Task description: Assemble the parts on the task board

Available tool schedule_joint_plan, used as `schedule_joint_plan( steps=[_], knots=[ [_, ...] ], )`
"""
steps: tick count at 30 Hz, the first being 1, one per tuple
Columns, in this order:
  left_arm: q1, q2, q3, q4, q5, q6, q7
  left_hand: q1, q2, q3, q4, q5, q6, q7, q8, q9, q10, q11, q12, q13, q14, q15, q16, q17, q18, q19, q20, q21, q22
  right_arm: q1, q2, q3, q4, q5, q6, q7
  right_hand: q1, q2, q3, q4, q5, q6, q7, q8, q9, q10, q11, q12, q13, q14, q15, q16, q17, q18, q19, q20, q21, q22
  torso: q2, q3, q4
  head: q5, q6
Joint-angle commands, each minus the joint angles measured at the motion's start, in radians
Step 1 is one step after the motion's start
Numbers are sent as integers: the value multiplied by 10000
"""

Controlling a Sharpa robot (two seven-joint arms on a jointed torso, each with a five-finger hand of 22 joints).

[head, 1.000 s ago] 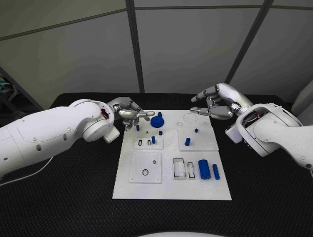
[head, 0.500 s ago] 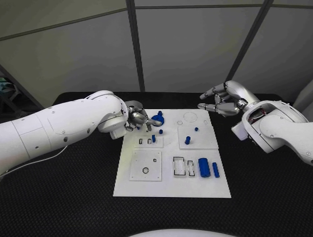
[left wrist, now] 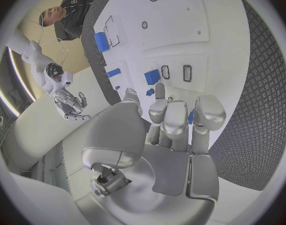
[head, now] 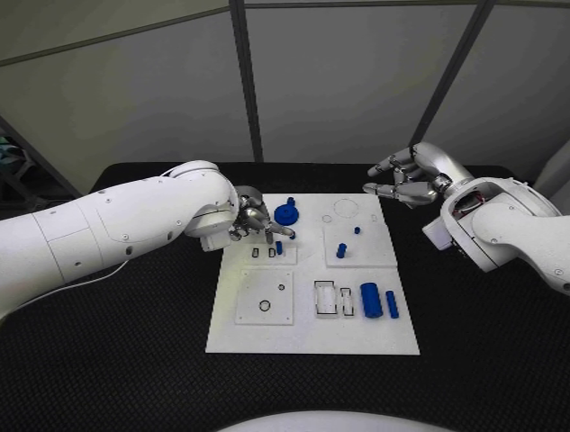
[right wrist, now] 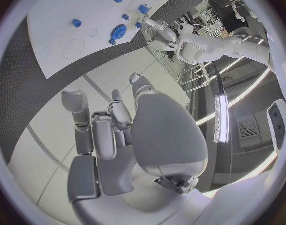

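Note:
The white task board [head: 313, 310] lies in the middle of the black table. My left hand [head: 257, 220] hovers over its far left part, fingers curled down beside a round blue gear-like part [head: 289, 214] and a small blue peg [head: 278, 247]. In the left wrist view a bit of blue [left wrist: 190, 117] shows between the curled fingers [left wrist: 175, 121]; I cannot tell whether it is held. My right hand [head: 408, 180] hangs beyond the board's far right corner, fingers loosely bent and holding nothing [right wrist: 112, 120].
Two small blue pegs [head: 357, 231] [head: 340, 251] stand on the right plate. A thick blue cylinder [head: 370, 301] and a thin one [head: 391, 304] lie near the board's right edge beside rectangular slots [head: 326, 299]. Black table mat [head: 493, 342] surrounds the board.
My left arm has swung inward and its hand has come down over the pegs at the board's far left. My right hand has drawn back and to the right, off the board.

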Motion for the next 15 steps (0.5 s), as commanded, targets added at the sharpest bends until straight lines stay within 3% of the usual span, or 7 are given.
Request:
schedule_joint_plan(
  steps=[1,15],
  knots=[
    [23,25,0,23,-181,299,-174,3,123,-96,-2,14,-118,-3,91,80,-37,-61,64,9,13,-82,27,11,118,-84,-2,60,33,19,20,9,-15,-13,-45,-65,35,-71,-10,65,57,1,-57,60,-9,-50,16,-33,-9,563,-70,-44,777,122,-58,9,-44,-9,1,-2,0,-6,-10],
    [25,177,-8,-71,-277,657,-199,405,280,-39,-69,65,-356,-12,363,451,-80,-69,48,-48,14,-92,20,10,125,-133,-11,48,38,19,93,9,-83,-14,36,-62,36,-65,-4,94,102,5,-61,79,-9,-50,12,-43,-23,560,-74,-64,755,128,-71,5,-81,-54,14,3,-6,-22,-62]
  ],
)
